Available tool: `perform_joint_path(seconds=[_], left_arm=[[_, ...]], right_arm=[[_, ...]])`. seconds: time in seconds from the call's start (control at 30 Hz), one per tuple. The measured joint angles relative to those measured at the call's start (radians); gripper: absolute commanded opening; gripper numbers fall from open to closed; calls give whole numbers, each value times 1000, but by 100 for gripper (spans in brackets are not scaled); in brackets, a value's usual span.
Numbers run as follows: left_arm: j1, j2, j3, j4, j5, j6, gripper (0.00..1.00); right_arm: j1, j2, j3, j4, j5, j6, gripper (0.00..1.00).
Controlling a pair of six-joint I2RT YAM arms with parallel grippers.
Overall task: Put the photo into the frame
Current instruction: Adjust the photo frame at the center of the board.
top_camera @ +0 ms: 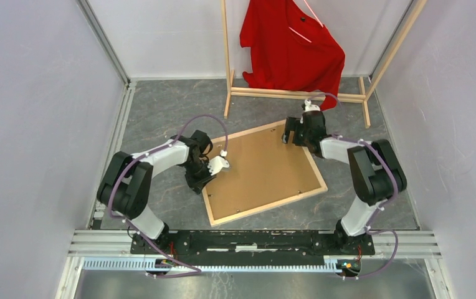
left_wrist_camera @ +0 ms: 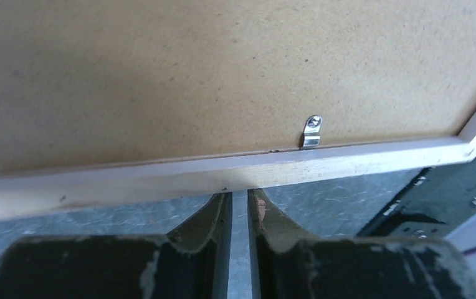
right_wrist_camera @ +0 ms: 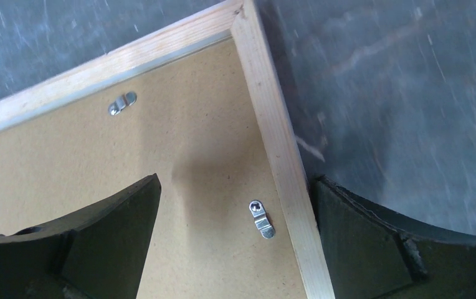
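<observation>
The left hand (left_wrist_camera: 240,194) is being presented narrowed to a slit with nothing gripped, its fingertips (left_wrist_camera: 218,208) just at the frame (left_wrist_camera: 223,177) rail. The right hand (right_wrist_camera: 235,180) is being held wide, the frame's corner rail being straddled. The frame is being supported back-up on the worktop (top_camera: 161,112), a brown backing board (top_camera: 263,165) being carried inside it. A metal clip (left_wrist_camera: 312,131) is being seen just ahead of the left hand. Beyond the right hand, a wooden rack (top_camera: 298,94) with a red shirt (top_camera: 291,50) is being noted.

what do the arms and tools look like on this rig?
Both the left arm and right arm have black joint housings, white links and a looping lilac cable. The left tool and right tool have dark, curved fingers with scuffed, pale edges.
</observation>
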Motion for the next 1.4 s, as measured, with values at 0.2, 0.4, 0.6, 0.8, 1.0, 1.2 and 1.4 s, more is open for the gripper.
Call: perform_joint_path(seconds=[0.2,0.4,0.6,0.8,1.0,1.2,1.4], left_arm=[[-103,68,52,-98,-15,-44,43],[-183,82,63,-178,32,-27,48],[-185,15,90,-204,55,57,48],[-89,-16,208,-273,57,148,45],[194,152,526,-214,51,130,41],[337,352,755,-18,21,4,38],[316,464,736,70,9,-79,37]], right_arm=[[40,197,263,-53,31,-31,98],[74,254,397,-126,60,-67,98],[117,174,408,-264,142,-88,98],[116,-32,270,-313,201,-92,98],[95,-341,-12,-369,166,-34,98],[96,-614,-265,-428,49,55,98],[79,-798,-476,-473,-76,137,98]])
